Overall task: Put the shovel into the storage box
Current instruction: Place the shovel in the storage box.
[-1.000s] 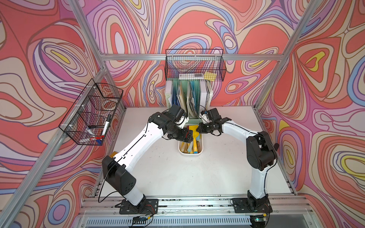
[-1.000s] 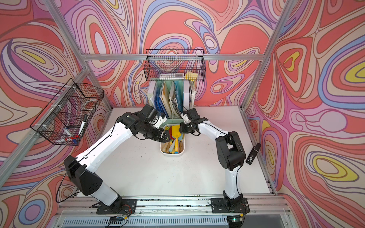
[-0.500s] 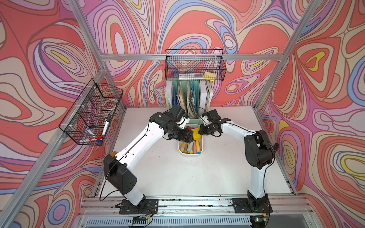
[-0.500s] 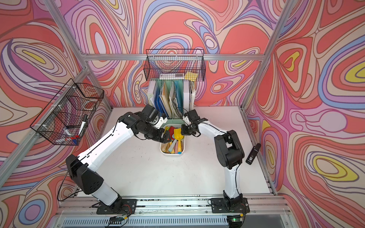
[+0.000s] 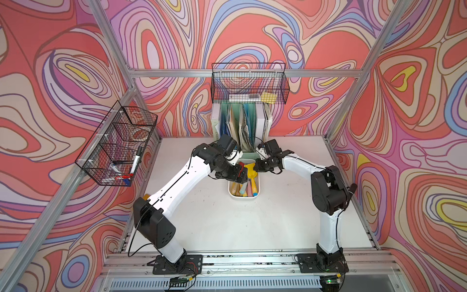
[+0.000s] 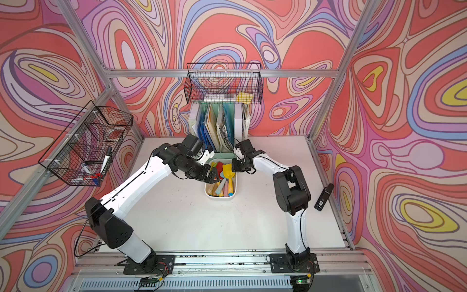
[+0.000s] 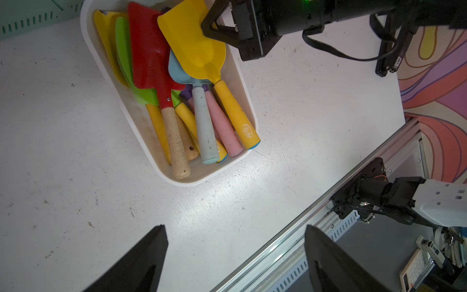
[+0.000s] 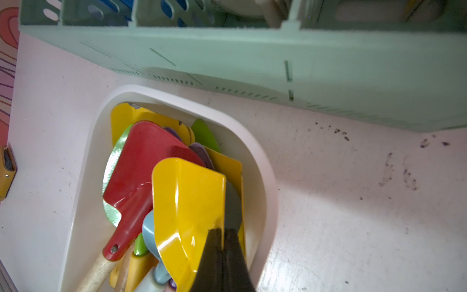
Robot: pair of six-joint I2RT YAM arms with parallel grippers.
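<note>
Both top views are bright and evenly lit from above, with faint soft shadows on the bench; wrist views show glare on the yellow shovel, while the file holder and right tool, close to the lens, are blurred.

The left arm and right arm are wearing glossy white shells between chunky black joint housings. Thin black cables are looping alongside, and flat black base plates are sitting beneath.

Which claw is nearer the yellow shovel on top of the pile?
Right. The right claw pinches the blade edge of the yellow shovel; the left claw hangs open by the white box, touching nothing.
</note>
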